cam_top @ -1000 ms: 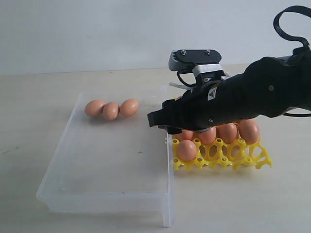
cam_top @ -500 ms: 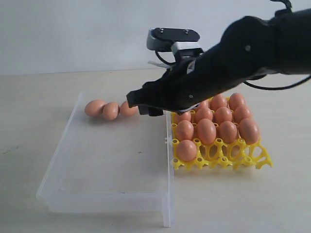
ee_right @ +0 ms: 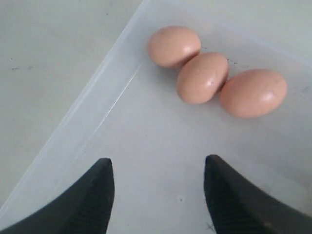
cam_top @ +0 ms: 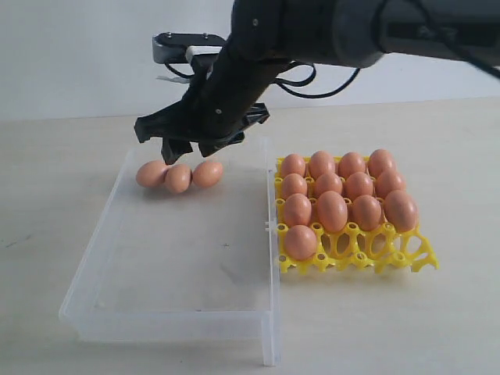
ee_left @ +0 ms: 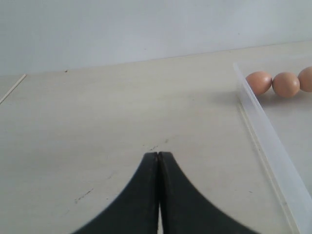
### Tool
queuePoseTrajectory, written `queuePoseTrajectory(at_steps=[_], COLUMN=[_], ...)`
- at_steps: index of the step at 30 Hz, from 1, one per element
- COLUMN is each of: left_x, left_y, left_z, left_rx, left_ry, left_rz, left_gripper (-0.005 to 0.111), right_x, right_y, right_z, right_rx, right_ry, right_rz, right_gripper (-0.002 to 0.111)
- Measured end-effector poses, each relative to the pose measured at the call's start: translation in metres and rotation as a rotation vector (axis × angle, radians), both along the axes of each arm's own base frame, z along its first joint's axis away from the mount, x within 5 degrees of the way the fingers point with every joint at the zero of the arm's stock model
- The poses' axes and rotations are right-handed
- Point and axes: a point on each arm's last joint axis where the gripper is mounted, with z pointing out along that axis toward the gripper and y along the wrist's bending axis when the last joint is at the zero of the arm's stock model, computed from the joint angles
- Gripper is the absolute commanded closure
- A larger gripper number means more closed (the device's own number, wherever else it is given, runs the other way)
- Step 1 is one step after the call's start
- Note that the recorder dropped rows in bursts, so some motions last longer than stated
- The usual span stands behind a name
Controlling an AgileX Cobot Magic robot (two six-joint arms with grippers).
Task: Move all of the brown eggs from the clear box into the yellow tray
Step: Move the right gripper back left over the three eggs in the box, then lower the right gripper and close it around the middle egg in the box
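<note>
Three brown eggs (cam_top: 178,178) lie touching in a row at the far end of the clear box (cam_top: 94,262). My right gripper (cam_top: 192,148) hovers just above them, open and empty. In the right wrist view the eggs (ee_right: 202,78) lie ahead of the spread gripper (ee_right: 158,163), with bare box floor between its fingers. The yellow tray (cam_top: 391,255) to the right of the box holds several brown eggs (cam_top: 332,209). My left gripper (ee_left: 158,155) is shut and empty over the bare table, outside the box wall (ee_left: 268,136); the eggs (ee_left: 285,84) show beyond that wall.
The black right arm (cam_top: 312,31) reaches across from the upper right, above the tray's far edge. A small clasp (cam_top: 269,226) sits on the box wall facing the tray. Pale tabletop (cam_top: 375,328) surrounds box and tray.
The right arm has swung left from over the tray to above the three eggs in the box, rising off the tray. Its jaws stayed open. No egg has moved.
</note>
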Motion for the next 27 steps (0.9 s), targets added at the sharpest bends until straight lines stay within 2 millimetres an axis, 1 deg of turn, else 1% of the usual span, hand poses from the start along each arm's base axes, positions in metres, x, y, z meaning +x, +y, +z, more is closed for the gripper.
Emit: queuePoseTrajectory(at_steps=[6,9,17,20,27], left_x=[0.0,0.0,0.0,0.0,0.0], left_y=[0.0,0.0,0.0,0.0,0.0], left_z=[0.0,0.0,0.0,0.0,0.0], left_rx=[0.0,0.0,0.0,0.0,0.0], left_ry=[0.0,0.0,0.0,0.0,0.0], left_rz=[0.0,0.0,0.0,0.0,0.0], left_gripper=[0.107,0.107,0.107,0.107,0.107], right_x=[0.028,0.038,0.059,0.065,0.071], right_y=[0.02,0.028,0.034,0.037,0.041], right_z=[-0.018,-0.033,-0.071,-0.078,-0.085], right_rx=[0.005,0.003,-0.055,-0.045,0.003], right_ry=[0.006,0.02,0.026,0.014,-0.008], right_rz=[-0.035,-0.065,-0.164,-0.188,-0.225], right_gripper=[0.055,0.055,0.055,0.055,0.055])
